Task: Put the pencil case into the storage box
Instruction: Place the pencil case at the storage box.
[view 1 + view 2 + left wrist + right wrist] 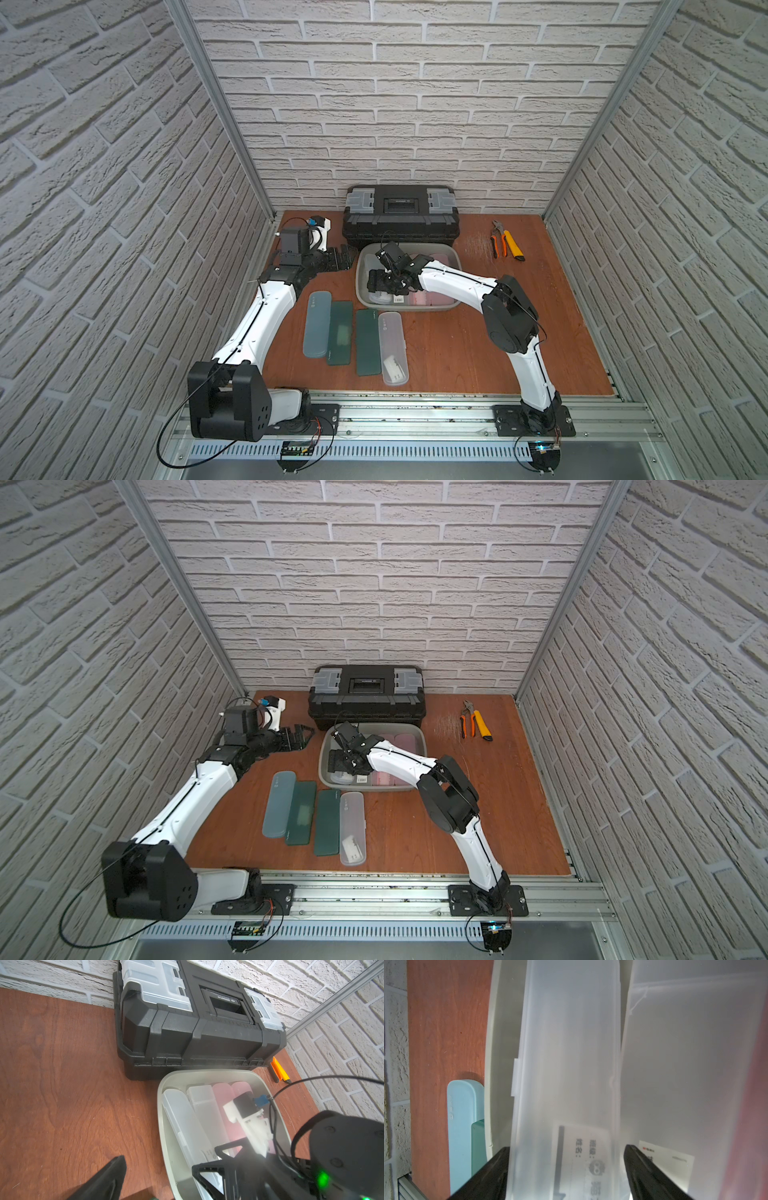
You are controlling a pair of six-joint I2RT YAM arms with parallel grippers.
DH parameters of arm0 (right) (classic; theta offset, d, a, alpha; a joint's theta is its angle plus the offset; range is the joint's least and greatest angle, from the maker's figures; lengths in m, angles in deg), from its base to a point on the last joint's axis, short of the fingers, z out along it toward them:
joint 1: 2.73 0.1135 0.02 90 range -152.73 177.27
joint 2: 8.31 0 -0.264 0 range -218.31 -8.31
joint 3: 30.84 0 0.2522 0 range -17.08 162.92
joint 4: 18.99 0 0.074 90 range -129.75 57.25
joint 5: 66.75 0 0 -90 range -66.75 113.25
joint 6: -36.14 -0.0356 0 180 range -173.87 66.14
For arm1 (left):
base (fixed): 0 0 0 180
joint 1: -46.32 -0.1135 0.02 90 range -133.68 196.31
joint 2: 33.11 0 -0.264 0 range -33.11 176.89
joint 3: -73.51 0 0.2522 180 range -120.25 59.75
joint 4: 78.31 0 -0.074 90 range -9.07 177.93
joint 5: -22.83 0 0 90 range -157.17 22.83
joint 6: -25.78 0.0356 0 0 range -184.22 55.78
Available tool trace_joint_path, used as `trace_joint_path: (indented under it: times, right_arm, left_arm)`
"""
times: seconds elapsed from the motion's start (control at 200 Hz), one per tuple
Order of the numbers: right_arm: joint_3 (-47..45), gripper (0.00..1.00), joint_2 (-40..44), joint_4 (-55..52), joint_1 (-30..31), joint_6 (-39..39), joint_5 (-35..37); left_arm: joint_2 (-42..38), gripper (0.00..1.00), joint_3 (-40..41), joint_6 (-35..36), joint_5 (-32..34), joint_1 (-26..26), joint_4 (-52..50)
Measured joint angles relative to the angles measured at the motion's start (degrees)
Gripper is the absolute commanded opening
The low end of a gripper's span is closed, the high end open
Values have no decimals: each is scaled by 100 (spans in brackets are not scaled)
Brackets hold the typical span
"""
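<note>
The storage box (415, 308) (390, 789) is a shallow grey-green tub in front of the toolbox. In it, along its left wall (490, 1043), lies a frosted white pencil case (566, 1043) (180, 1118), next to another frosted case (207, 1109) and two pink ones (223, 1101). My right gripper (376, 282) (565, 1151) reaches down into the tub. It is open, one finger on each side of the labelled end of the white case, with a narrow gap showing at one finger. My left gripper (345, 257) hovers open and empty just left of the tub; one finger (112, 1178) shows above the table.
Several more pencil cases lie side by side in front of the tub: blue-grey (316, 324), two dark green (340, 338) (368, 347) and a clear one (392, 347). A black toolbox (401, 216) stands at the back wall. Orange pliers (498, 241) and a yellow knife (515, 247) lie at the back right.
</note>
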Motion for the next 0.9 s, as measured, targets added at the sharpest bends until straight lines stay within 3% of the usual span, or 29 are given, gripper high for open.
trace_joint_path:
  times: [0.51, 0.575, 0.76, 0.9]
  right_arm:
    - [-146, 85, 234, 66, -55, 278, 184]
    - [-146, 80, 234, 48, -55, 280, 232]
    - [-210, 51, 234, 33, -55, 319, 223]
    - [-367, 45, 216, 68, -26, 302, 76]
  left_arm:
    - [0, 99, 0, 0, -13, 0, -2]
    - [0, 98, 0, 0, -13, 0, -2]
    - [0, 98, 0, 0, -13, 0, -4]
    - [0, 98, 0, 0, -17, 0, -4]
